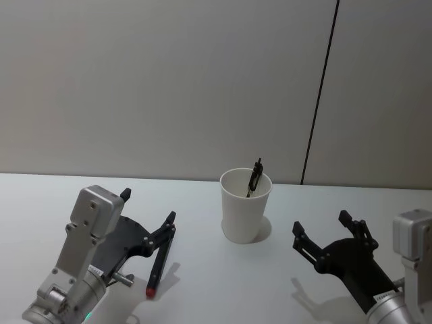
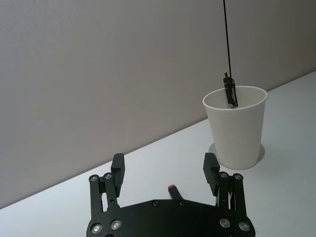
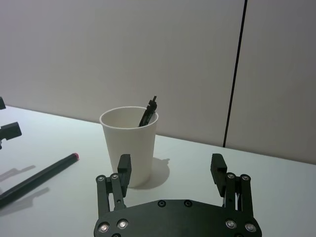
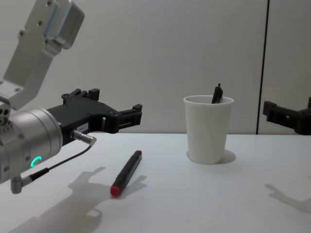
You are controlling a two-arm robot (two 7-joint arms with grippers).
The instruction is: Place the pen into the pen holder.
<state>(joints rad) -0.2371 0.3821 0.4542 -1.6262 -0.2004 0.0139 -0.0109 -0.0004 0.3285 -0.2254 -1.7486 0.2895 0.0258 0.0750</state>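
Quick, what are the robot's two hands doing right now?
Left hand: open, empty, hovering over the pen.
Right hand: open, holding nothing.

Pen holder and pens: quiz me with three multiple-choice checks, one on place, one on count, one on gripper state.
1. Where is the red-tipped pen relative to the pen holder?
A. Inside it
B. Lying to its right
C. Lying on the table to its left

2. How many pens stand in the pen holder?
A. None
B. One
C. Three

3. What state is the left gripper in?
A. Open, holding nothing
B. Shut on the red-tipped pen
C. Shut on the pen holder

Answers: 1 C, it lies flat near the left gripper; 2 B, a single black pen leans on the rim; 3 A, its fingers are spread apart, gripping nothing. The right gripper is open too, to the right of the pen holder.
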